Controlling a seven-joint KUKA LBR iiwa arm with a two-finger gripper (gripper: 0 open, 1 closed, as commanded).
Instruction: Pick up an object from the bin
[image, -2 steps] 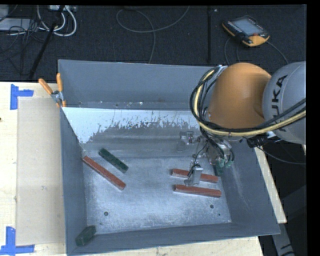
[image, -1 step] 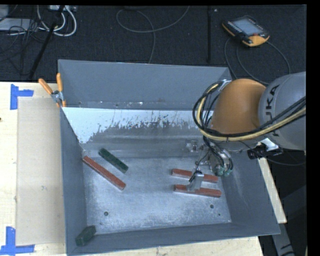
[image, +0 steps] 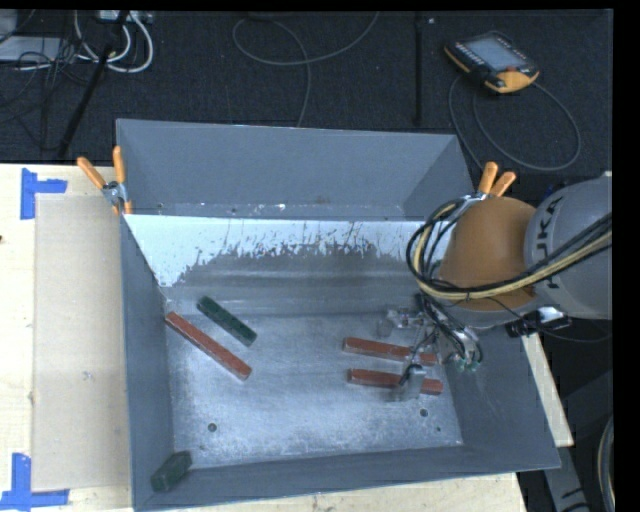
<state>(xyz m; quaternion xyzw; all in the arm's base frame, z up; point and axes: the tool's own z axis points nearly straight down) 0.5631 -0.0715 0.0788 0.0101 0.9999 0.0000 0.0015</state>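
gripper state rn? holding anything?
Gripper: open or closed cannot be told; nothing visibly held. It is down at the lower brown bar on the right.

A dark, speckled floor (image: 300, 100) runs along the scene's top, thin black cables (image: 290, 61) looping across it. White cables (image: 130, 45) bunch at its far-left corner, and an orange-and-black handheld device (image: 492, 60) rests toward the right.
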